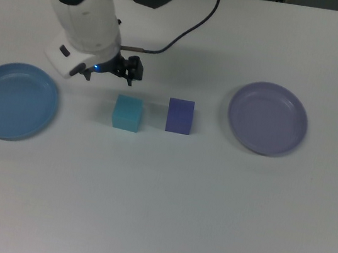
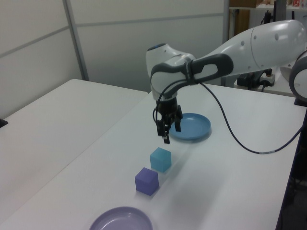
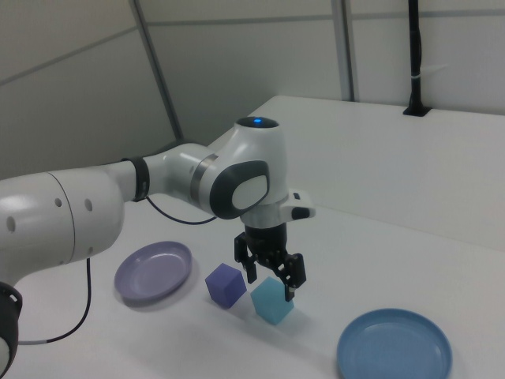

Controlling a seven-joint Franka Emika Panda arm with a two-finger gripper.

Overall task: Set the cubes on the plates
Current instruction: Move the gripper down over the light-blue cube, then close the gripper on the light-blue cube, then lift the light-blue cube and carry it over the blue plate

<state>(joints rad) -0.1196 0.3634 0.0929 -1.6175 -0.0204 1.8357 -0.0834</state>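
The light cyan cube (image 1: 127, 112) and the indigo cube (image 1: 180, 116) sit side by side mid-table, a small gap between them. The blue plate (image 1: 14, 101) lies at the top view's left and the lavender plate (image 1: 267, 118) at the top view's right; both hold nothing. My gripper (image 1: 110, 73) hangs open and holds nothing. It is above the table just behind the cyan cube, on its blue-plate side. In the right view the gripper (image 3: 272, 276) hovers a little above the cyan cube (image 3: 272, 302), with the indigo cube (image 3: 226, 284) beside it.
The arm's black cable (image 1: 183, 33) loops over the table behind the cubes. A second white table (image 2: 48, 120) stands across a narrow gap at the left view's left. Grey wall panels close off the back.
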